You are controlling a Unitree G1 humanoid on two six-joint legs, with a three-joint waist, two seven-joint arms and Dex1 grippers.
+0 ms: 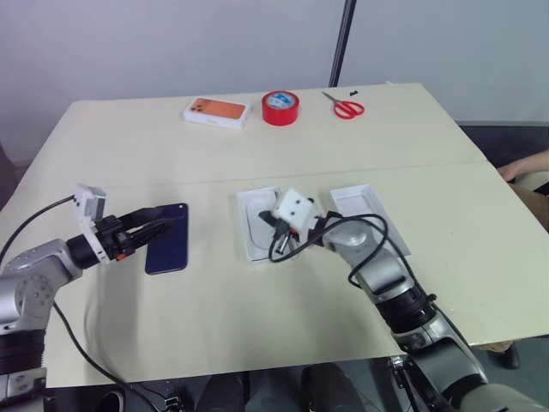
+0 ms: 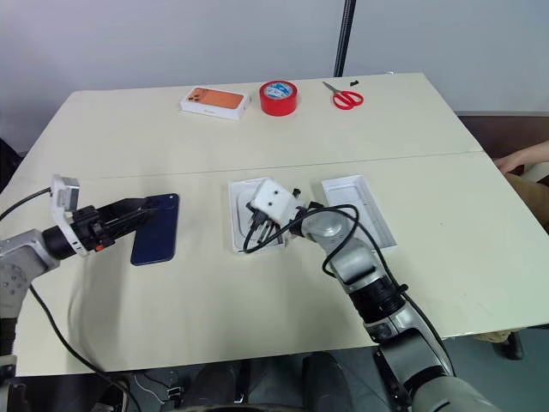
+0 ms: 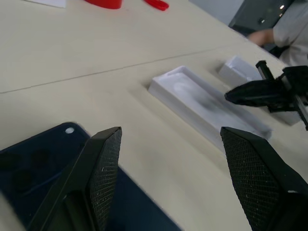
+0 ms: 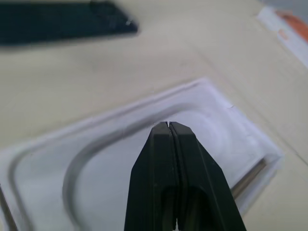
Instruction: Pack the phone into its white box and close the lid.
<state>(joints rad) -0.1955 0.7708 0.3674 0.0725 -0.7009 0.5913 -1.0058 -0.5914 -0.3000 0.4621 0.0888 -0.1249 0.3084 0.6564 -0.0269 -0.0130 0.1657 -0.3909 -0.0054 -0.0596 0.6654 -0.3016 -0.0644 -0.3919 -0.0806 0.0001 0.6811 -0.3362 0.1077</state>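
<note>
The dark blue phone lies flat on the table at the left. My left gripper reaches level over the phone's far end and is open, its fingers wide apart with nothing between them. The white box lies open at the table's middle, an oval recess in its shiny floor. My right gripper is shut and empty, its tip just over the inside of the box. The lid lies open side up, right of the box and behind my right forearm.
At the far edge lie a white box with an orange top, a red tape roll and red scissors. A black pole rises behind the table. A person's hand shows at the right edge.
</note>
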